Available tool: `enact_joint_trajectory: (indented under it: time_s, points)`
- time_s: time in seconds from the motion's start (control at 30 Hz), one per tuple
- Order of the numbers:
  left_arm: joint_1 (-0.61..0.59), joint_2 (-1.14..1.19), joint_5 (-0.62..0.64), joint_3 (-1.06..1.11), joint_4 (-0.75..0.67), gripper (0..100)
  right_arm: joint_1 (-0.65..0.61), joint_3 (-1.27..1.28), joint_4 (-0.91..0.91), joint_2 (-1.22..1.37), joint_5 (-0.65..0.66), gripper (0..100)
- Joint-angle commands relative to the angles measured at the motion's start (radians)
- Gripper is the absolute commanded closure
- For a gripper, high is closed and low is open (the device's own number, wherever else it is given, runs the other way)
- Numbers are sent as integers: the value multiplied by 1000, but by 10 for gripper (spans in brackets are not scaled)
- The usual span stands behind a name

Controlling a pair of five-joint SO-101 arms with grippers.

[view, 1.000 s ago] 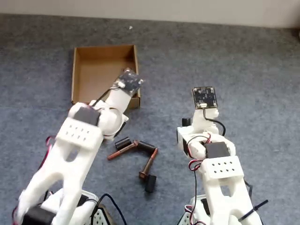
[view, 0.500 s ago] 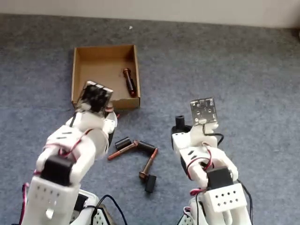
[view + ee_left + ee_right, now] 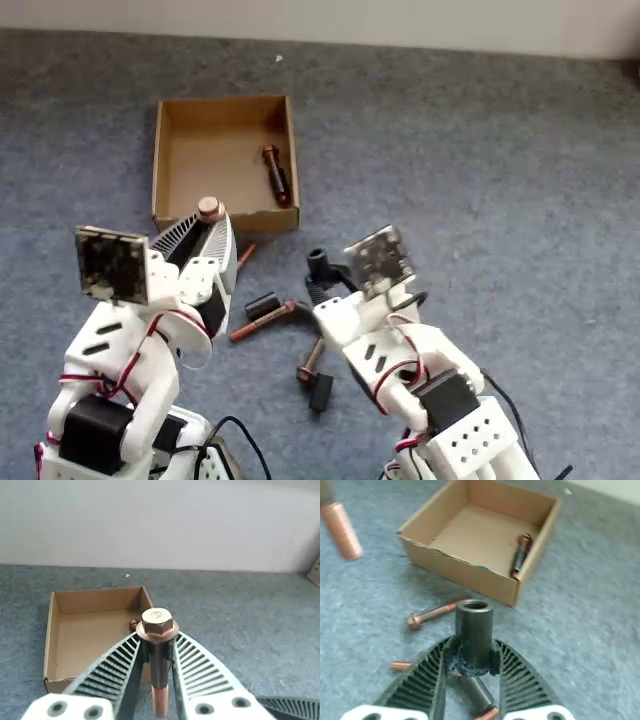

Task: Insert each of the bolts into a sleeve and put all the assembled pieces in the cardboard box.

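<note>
My left gripper (image 3: pixel 157 641) is shut on a copper bolt (image 3: pixel 157 625), held head up just in front of the cardboard box (image 3: pixel 48 630). From above, the bolt's head (image 3: pixel 209 209) shows over the left gripper (image 3: pixel 212 232). My right gripper (image 3: pixel 472 647) is shut on a black sleeve (image 3: pixel 473 625), held upright with its hole upward. That sleeve (image 3: pixel 320 264) sits to the right of the bolt, with a gap between them. One assembled piece (image 3: pixel 276 175) lies in the box (image 3: pixel 157 160), by its right wall.
On the carpet between the arms lie a loose sleeve (image 3: pixel 262 305), a bolt (image 3: pixel 260 323), a second bolt (image 3: pixel 314 356) and another sleeve (image 3: pixel 321 390). The right arm (image 3: pixel 400 370) covers part of this pile. Bare carpet lies to the right and behind the box.
The left arm drew back from over the box, uncovering the assembled piece there, and now holds a bolt upright. The right arm swung left with its sleeve, towards the bolt.
</note>
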Motion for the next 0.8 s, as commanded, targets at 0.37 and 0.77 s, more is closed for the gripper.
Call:
enact_joint_trajectory:
  time_s: [0.37,0.77]
  points:
    - [157,-28,48,-5,-118,995,-91,30,-177,-21,81,993]
    - [163,-28,49,47,-176,995,-93,51,-208,-25,83,993]
